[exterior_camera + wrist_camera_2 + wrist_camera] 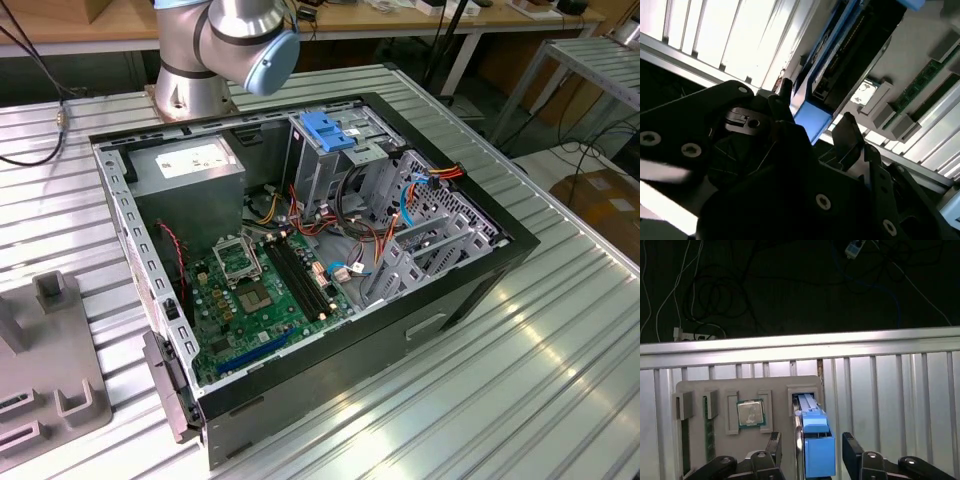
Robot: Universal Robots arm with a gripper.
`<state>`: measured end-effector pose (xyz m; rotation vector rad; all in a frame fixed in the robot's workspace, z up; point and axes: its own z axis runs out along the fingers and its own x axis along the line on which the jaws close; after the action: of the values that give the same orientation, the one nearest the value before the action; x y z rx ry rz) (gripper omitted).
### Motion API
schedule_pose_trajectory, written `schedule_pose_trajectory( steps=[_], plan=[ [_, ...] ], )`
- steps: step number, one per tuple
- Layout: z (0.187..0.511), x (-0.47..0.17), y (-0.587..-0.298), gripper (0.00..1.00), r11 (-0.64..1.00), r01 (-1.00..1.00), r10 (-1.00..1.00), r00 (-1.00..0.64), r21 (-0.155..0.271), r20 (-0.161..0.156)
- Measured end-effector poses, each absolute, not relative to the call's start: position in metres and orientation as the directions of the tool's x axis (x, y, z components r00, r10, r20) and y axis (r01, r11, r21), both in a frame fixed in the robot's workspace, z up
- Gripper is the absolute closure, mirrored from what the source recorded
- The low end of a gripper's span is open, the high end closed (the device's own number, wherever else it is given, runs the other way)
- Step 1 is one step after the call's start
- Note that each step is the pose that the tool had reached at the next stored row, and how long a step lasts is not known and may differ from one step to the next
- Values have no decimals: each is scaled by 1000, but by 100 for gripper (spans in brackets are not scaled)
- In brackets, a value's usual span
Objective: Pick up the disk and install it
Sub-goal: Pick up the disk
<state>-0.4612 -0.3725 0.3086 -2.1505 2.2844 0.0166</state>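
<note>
The disk stands on edge in the end slot of the holder, near the bench edge. The gripper is part open, one finger on each side of the disk, with gaps showing.

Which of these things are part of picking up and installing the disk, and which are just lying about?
Part of the job:
disk, standing in a slot of the grey holder
tool, open on either side of it
computer case, lid off

Lying about:
processor chip, in the same holder
memory stick, also in the holder
</note>
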Motion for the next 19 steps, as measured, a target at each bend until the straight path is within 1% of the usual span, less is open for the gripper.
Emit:
schedule_pose_trajectory(
  steps=[1,2,7,8,17,18,19],
  plan=[
    [300,-464,-372,40,56,-998,-998,-56,1,-10],
    [299,-464,-368,49,56,-998,-998,-56,1,-9],
    [298,-464,-369,50,56,-998,-998,-56,1,-7],
    [298,-464,-369,58,56,-998,-998,-56,1,-7],
    [298,-464,-369,58,56,-998,-998,-56,1,-7],
    [298,-464,-369,59,56,-998,-998,-56,1,-7],
    [298,-464,-369,63,56,-998,-998,-56,1,-7]
  ],
)
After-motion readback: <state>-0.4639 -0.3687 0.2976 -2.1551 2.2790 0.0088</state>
